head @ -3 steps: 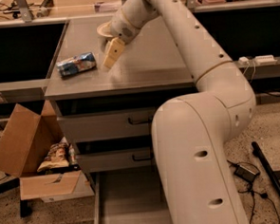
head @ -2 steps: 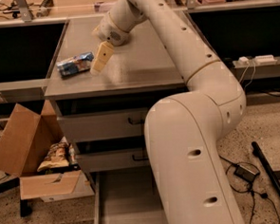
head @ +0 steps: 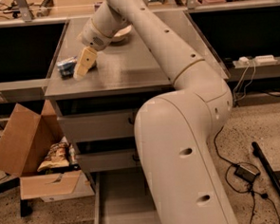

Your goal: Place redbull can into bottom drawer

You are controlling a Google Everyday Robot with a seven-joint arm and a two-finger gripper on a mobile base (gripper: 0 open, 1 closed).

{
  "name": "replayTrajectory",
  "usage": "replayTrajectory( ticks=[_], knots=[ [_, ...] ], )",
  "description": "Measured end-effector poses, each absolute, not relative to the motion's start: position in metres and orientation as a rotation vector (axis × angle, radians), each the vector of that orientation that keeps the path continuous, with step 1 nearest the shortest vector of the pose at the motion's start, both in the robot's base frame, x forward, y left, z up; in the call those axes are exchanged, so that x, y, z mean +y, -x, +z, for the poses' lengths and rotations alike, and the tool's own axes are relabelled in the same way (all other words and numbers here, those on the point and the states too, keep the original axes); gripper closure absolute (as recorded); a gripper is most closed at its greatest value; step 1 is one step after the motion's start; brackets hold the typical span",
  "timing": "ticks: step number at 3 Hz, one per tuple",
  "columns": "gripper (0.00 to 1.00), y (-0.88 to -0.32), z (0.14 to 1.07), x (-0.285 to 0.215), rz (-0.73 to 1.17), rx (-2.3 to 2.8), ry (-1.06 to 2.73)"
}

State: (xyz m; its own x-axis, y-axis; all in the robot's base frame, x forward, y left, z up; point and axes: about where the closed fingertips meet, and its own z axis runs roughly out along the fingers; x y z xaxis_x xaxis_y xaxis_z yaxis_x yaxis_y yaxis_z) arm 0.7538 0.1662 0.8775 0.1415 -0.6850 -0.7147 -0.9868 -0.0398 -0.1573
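The redbull can [head: 67,66], blue and silver, lies on its side near the left edge of the grey cabinet top [head: 128,72]. My gripper [head: 81,71] reaches down from the arm right beside the can, at its right end and just in front of it, close to or touching it. The bottom drawer [head: 118,201] is pulled open at the foot of the cabinet, a shallow grey tray. My arm's large body hides its right part.
A beige bowl [head: 122,34] sits at the back of the top, partly behind my arm. The two upper drawers [head: 98,127] are shut. An open cardboard box [head: 23,149] with a snack bag [head: 55,157] stands left of the cabinet. Cables [head: 246,171] lie on the floor to the right.
My gripper has moved left and forward across the cabinet top, from near the bowl to right beside the can. The can has not moved.
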Motion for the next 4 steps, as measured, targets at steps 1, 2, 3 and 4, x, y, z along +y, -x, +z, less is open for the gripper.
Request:
replayTrajectory(
  ticks=[1,2,3,4],
  knots=[
    [0.00,-0.749,0.870,0.177,0.636,1.622,1.795],
    [0.00,-0.745,0.862,0.185,0.661,1.635,1.804],
    [0.18,-0.743,0.856,0.188,0.671,1.650,1.812],
    [0.41,-0.741,0.850,0.192,0.697,1.643,1.818]
  ],
)
